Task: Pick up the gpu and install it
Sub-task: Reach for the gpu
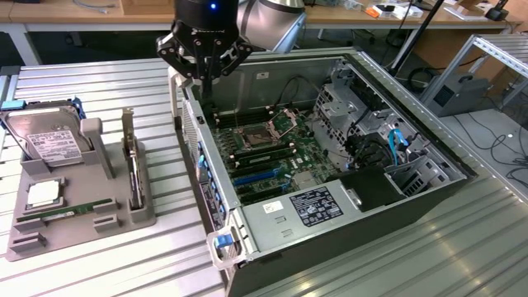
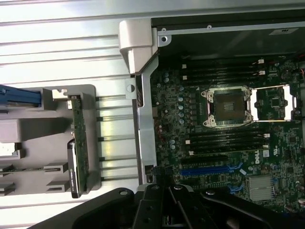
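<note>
The gpu [image 1: 132, 166] stands on its edge in a grey holder tray [image 1: 123, 216] at the exterior view's left, with its silver bracket pointing up. In the wrist view the gpu [image 2: 78, 145] shows edge-on as a green board with a black shroud. My gripper [image 1: 206, 79] hangs above the back corner of the open computer case [image 1: 375, 204], apart from the gpu and to its right in the exterior view. Its fingers are shut with nothing between them. The gripper [image 2: 167, 212] sits over the case wall in the wrist view.
The motherboard [image 2: 224, 129] lies inside the case with an open CPU socket [image 2: 228, 107] and a blue slot [image 2: 209, 169]. The tray also holds a hard drive [image 1: 49, 145], a processor [image 1: 43, 193] and a RAM stick [image 1: 62, 213]. Ribbed metal tabletop [image 1: 99, 86] surrounds everything.
</note>
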